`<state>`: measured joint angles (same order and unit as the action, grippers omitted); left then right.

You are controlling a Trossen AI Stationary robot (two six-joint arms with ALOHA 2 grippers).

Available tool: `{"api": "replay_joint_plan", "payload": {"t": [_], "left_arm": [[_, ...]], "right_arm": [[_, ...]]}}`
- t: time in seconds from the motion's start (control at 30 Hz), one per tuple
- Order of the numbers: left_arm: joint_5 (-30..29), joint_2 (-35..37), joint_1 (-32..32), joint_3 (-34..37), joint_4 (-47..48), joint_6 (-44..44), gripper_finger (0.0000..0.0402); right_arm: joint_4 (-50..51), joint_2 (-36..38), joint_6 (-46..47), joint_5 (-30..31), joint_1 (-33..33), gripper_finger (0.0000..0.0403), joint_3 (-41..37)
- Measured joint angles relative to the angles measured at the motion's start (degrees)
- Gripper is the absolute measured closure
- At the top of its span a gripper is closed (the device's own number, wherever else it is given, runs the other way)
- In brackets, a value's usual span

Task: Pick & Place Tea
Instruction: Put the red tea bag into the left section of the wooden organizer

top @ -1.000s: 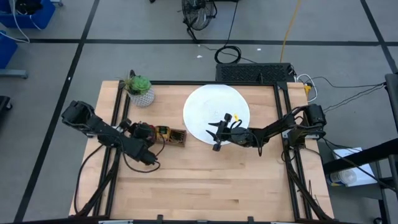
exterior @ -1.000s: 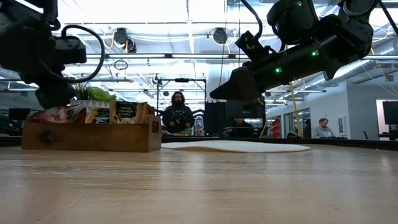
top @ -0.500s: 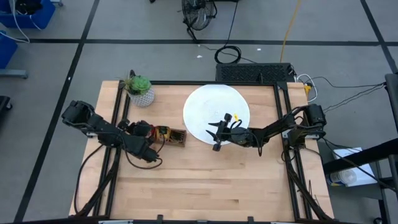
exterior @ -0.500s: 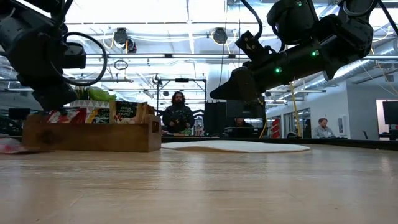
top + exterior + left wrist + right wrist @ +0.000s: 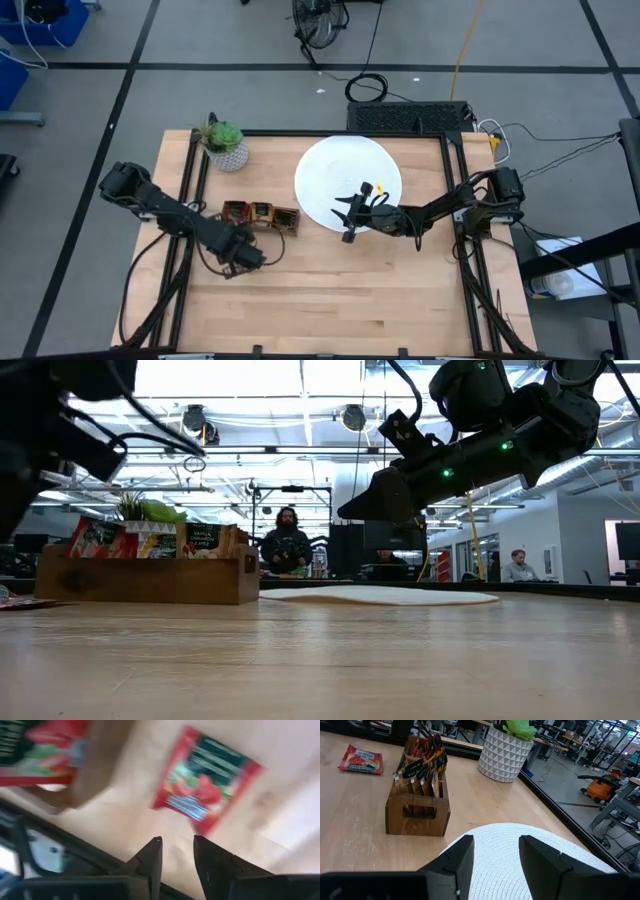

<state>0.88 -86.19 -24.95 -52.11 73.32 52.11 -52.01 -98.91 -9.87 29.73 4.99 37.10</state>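
Observation:
One red tea sachet [image 5: 207, 780] lies flat on the wooden table, also seen in the right wrist view [image 5: 362, 759] and at the left of the low view [image 5: 20, 603]. My left gripper [image 5: 177, 852] hangs over it, pointing down, open, with nothing between its fingers; in the high view it [image 5: 240, 257] is just near of the tray. More sachets [image 5: 420, 762] stand upright in the long wooden tray [image 5: 262, 216]. My right gripper [image 5: 495, 855] waits open over the near edge of the white disc [image 5: 345, 165].
A small green plant in a white pot [image 5: 226, 145] stands at the table's far left, beyond the tray. Black frame rails [image 5: 190, 190] run along the table's left and right sides. Bare wood [image 5: 350, 300] spreads across the near half.
My left gripper has left the tray's left end, gone toward the table's near edge and rolled and tipped downward. A red sachet that stood tilted at the tray's left end now lies flat on the table beside the tray.

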Motion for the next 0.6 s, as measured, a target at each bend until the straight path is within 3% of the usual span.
{"api": "replay_joint_plan", "payload": {"t": [0.13, 0.3, 0.6], "left_arm": [[2.78, 0.0, -2.98, -0.58, -0.55, -2.41, 0.0284], [-3.96, 0.0, -9.44, 0.47, -1.78, -10.16, 0.0308], [-4.25, 0.0, -16.84, 3.38, -10.02, -2.42, 0.0322]], "right_arm": [[0.28, 0.02, 0.01, -2.0, -0.04, 0.0261, 0.0], [0.46, 0.02, 0.16, -6.01, 0.0, 0.0261, 0.0], [0.64, 0.02, 0.09, -6.04, 0.0, 0.0261, 0.0]]}}
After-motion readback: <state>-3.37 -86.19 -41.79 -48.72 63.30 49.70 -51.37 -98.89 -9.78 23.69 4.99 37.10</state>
